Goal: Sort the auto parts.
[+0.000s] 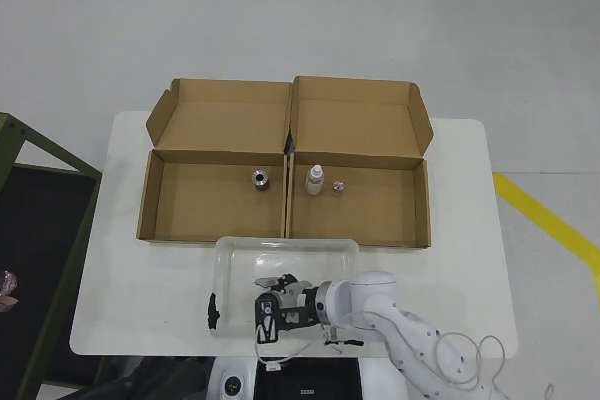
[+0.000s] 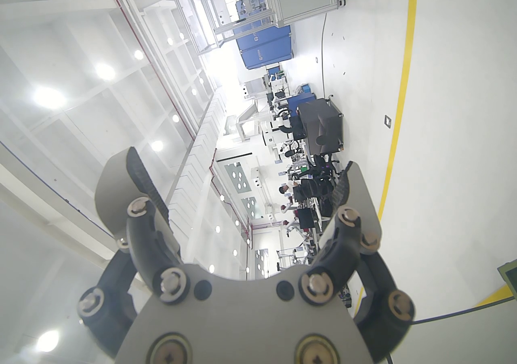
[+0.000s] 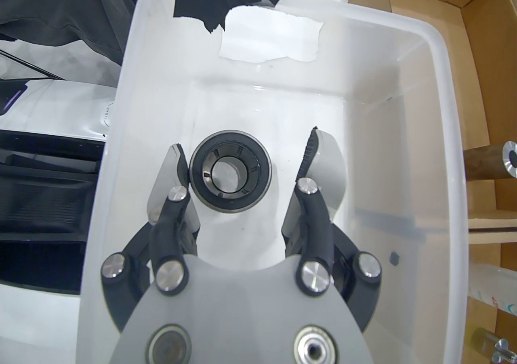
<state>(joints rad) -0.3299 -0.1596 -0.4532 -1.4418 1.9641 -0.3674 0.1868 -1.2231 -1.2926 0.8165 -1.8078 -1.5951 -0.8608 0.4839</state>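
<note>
Between the spread fingers of the right gripper (image 3: 246, 141), low inside the clear bin (image 3: 440, 59), lies the one bearing (image 3: 255, 172), flat, touching one fingertip (image 3: 180, 164) and apart from the other. We judge the risk lies in the closing: the far finger would shove the round rim across the smooth floor, so the bearing may skid or be caught off-centre and slip out. The left gripper (image 2: 241, 159) is released too, holding nothing, aimed away from the table. Off to the right gripper's side we count two cardboard boxes: the first box (image 1: 200, 205) holds one metal part (image 1: 259, 179), the second box (image 1: 380, 210) holds two, a white part (image 1: 314, 180) and a small round part (image 1: 338, 185).
</note>
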